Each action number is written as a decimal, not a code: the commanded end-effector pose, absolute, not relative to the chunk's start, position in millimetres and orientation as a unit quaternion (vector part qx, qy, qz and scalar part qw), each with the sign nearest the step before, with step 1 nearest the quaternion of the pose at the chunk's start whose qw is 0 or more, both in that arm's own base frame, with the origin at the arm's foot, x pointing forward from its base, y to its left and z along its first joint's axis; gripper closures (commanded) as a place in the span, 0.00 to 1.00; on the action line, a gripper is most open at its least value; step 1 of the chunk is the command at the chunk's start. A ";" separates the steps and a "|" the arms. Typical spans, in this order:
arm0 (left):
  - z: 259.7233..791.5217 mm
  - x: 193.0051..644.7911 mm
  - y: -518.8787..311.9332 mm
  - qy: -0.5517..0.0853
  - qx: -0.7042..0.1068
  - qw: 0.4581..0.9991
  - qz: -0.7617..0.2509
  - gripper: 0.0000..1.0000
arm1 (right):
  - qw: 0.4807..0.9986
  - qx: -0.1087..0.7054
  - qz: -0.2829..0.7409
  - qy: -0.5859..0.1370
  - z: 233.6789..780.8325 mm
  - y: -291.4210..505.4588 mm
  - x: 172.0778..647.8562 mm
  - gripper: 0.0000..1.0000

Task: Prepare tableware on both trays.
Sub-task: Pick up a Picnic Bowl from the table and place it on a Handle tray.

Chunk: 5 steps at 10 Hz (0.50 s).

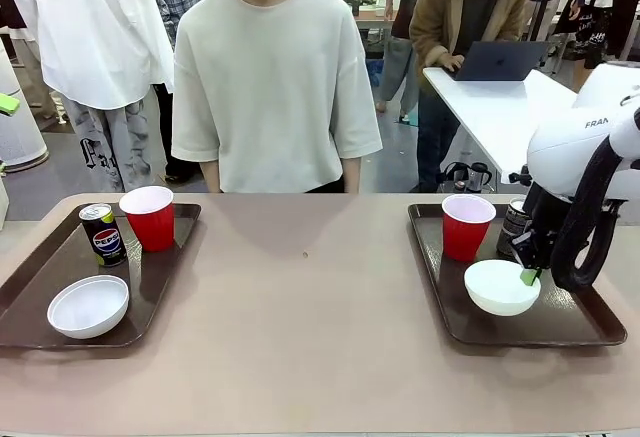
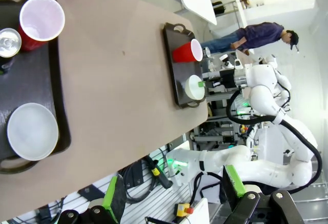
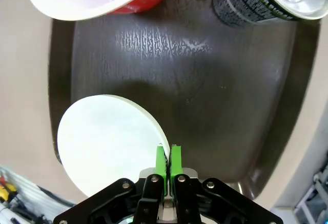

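Note:
On the left tray [image 1: 40, 297] stand a Pepsi can [image 1: 102, 234] and a red cup [image 1: 149, 217], with a white bowl [image 1: 88, 306] in front of them. The right tray [image 1: 580, 327] holds a red cup [image 1: 466, 225], a dark can [image 1: 514, 223] and a second white bowl [image 1: 500, 287]. My right gripper [image 1: 528, 275] is shut on that bowl's right rim; in the right wrist view its green pads [image 3: 162, 160] pinch the rim of the bowl [image 3: 105, 142]. My left gripper [image 2: 171, 193] is open, high above the left tray [image 2: 54, 80].
A person in a pale T-shirt [image 1: 272, 77] stands at the table's far edge, between the trays. The tan tabletop [image 1: 310, 307] stretches bare between the two trays. A white side table with a laptop [image 1: 498, 60] stands behind on the right.

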State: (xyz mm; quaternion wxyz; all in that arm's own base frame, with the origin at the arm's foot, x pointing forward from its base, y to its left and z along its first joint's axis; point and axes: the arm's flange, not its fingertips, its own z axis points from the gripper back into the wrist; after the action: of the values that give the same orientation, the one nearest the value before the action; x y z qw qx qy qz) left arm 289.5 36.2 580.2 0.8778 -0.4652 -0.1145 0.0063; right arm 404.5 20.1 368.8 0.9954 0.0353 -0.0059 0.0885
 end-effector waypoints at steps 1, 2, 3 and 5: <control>582.4 290.4 35.9 -0.117 -0.472 0.874 0.003 0.00 | 0.993 0.067 0.092 -0.004 362.8 18.2 408.0 0.96; 582.4 290.4 35.9 -0.117 -0.472 0.874 0.003 0.00 | 0.993 0.071 0.094 -0.004 362.1 18.9 407.5 0.96; 582.4 290.4 35.9 -0.117 -0.472 0.874 0.003 0.00 | 0.993 0.078 0.088 -0.005 366.5 19.6 408.3 0.77; 582.4 290.4 35.9 -0.117 -0.472 0.874 0.003 0.00 | 0.994 0.073 0.074 -0.015 386.0 22.9 402.7 0.57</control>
State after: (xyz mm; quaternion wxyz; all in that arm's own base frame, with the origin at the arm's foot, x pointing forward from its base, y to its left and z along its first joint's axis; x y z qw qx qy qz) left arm 289.5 36.2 580.2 0.8778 -0.4652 -0.1145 0.0063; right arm 406.8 21.7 373.8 0.9946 0.0665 -0.0107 0.0786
